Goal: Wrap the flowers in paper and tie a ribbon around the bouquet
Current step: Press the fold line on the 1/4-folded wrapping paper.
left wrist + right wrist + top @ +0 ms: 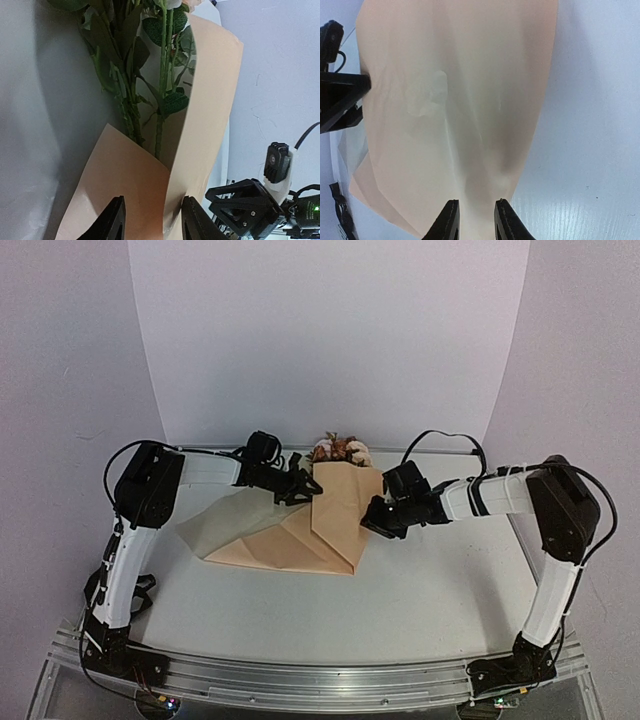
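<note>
The tan paper (300,535) lies mid-table, one flap folded over the flowers (338,449), whose pink and cream blooms stick out at the far end. In the left wrist view green stems and leaves (165,75) run down into the fold of paper (125,185). My left gripper (152,220) stands open astride that fold, its right finger (192,222) touching the raised flap. My right gripper (476,220) is open astride a bunched ridge of the paper (455,100) at the wrap's right edge (372,517). The ribbon is out of view.
The white table (440,580) ends in a metal rail (300,675) at the near edge, where the arm bases stand. A curved white backdrop (330,340) rises behind the flowers. Black cables loop off both arms.
</note>
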`<state>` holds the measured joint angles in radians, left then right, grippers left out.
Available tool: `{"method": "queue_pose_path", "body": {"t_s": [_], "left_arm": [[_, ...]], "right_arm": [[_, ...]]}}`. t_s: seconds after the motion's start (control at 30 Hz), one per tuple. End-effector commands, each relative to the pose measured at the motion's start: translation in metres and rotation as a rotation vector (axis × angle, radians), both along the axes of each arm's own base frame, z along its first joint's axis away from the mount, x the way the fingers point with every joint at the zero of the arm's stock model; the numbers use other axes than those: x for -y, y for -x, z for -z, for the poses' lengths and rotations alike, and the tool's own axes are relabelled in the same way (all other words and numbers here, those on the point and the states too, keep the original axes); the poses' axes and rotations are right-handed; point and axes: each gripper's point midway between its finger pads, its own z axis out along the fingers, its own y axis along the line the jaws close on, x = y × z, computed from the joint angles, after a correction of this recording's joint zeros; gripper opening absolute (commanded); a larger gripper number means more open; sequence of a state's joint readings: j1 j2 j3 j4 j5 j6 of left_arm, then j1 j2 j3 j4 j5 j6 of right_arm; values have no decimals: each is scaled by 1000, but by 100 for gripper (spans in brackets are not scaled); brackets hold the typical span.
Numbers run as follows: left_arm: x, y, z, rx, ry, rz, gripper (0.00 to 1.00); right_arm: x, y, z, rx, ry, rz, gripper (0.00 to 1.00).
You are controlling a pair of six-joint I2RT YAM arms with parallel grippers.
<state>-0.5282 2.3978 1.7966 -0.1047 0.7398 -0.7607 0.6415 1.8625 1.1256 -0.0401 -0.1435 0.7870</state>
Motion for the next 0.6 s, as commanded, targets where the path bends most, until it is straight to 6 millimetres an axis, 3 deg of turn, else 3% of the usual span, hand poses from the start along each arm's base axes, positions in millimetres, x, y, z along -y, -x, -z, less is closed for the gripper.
{"method": "queue_pose_path", "body": {"t_s": [0.0,0.1,0.3,0.4,0.57], "left_arm": [[7,-5,-19,40,71,19,39],[6,-3,-15,29,71,20,34],[-3,-1,-7,42,20,-8,9],[-11,-3,1,56,-32,-40,1],[-19,-5,11,69,-81,-70,0]], "right_arm": [[-14,-17,2,15,0,-15,27],[-20,-21,5,7,-11,-19,27],[-22,-22,2,8,-21,-21,27],[-23,-18,-3,5,-37,-31,30],[-30,-3,-3,-35,-120,-67,33]]}}
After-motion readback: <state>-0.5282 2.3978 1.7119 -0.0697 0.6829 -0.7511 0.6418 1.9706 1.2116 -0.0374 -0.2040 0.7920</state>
